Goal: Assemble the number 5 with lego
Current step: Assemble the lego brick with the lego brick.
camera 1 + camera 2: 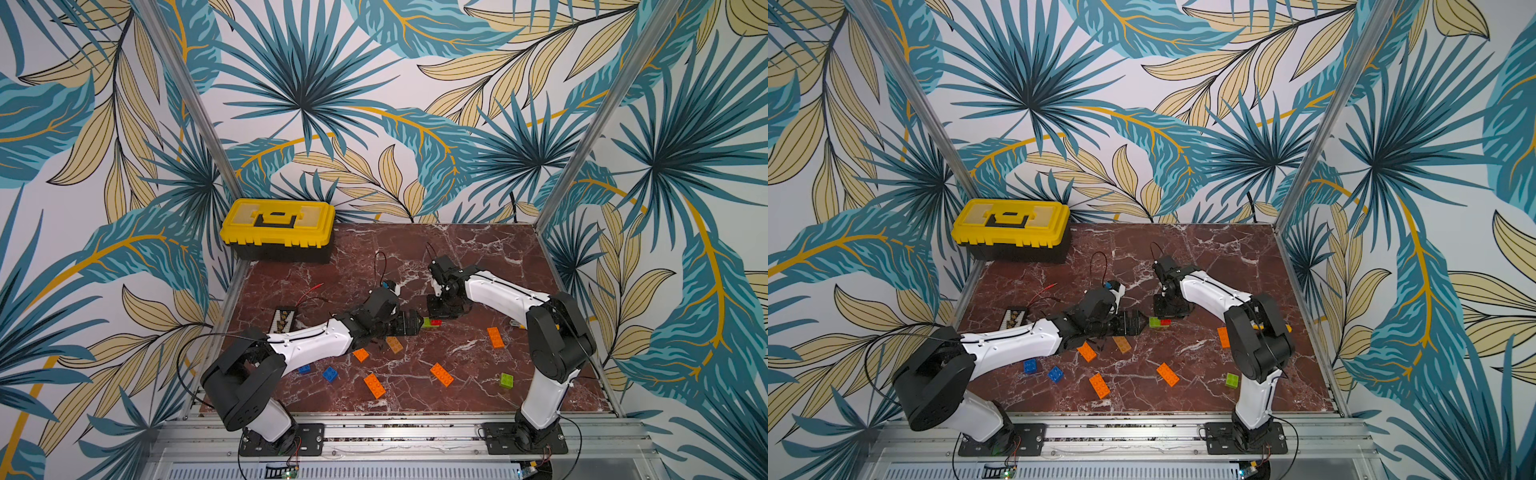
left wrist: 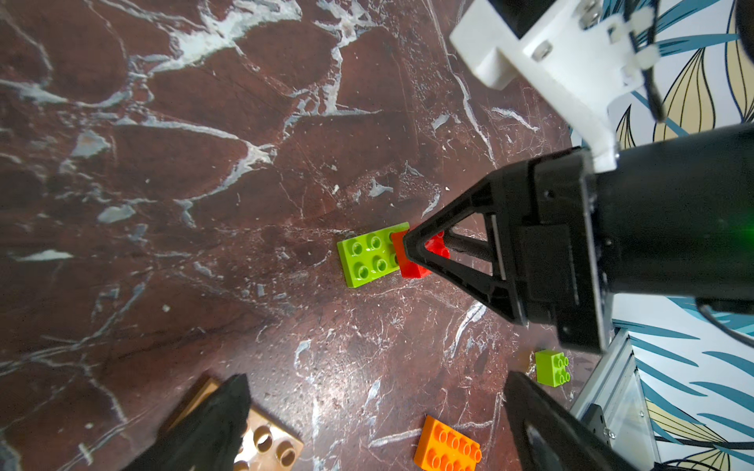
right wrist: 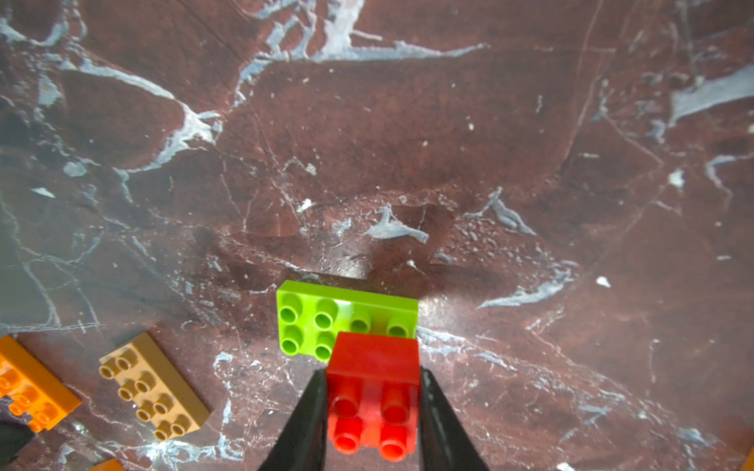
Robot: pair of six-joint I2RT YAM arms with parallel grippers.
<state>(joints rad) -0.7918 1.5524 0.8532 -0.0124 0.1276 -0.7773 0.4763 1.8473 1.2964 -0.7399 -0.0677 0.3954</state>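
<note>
Right wrist: square red brick (image 3: 373, 391) overlaps lime brick (image 3: 310, 322).

red brick (image 3: 373, 391) clamped between jaws, touching lime brick (image 3: 314, 322), tan brick (image 3: 153, 391) nearby

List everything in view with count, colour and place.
Table: one, maroon marble, underneath everything.
Toolbox: one, yellow and black, far left corner.
Strip: one, black with yellow marks, left edge.
Orange bricks: four, orange, middle and front.
Blue bricks: two, blue, front left.
Tan brick: one, tan, left of centre.
Long green brick: one, lime, centre.
Square green brick: one, lime, front right.
Red brick: one, red, over the long brick's end.
Left gripper: one, black, open, near the tan brick.
Right gripper: one, black, shut on the red brick.
</note>
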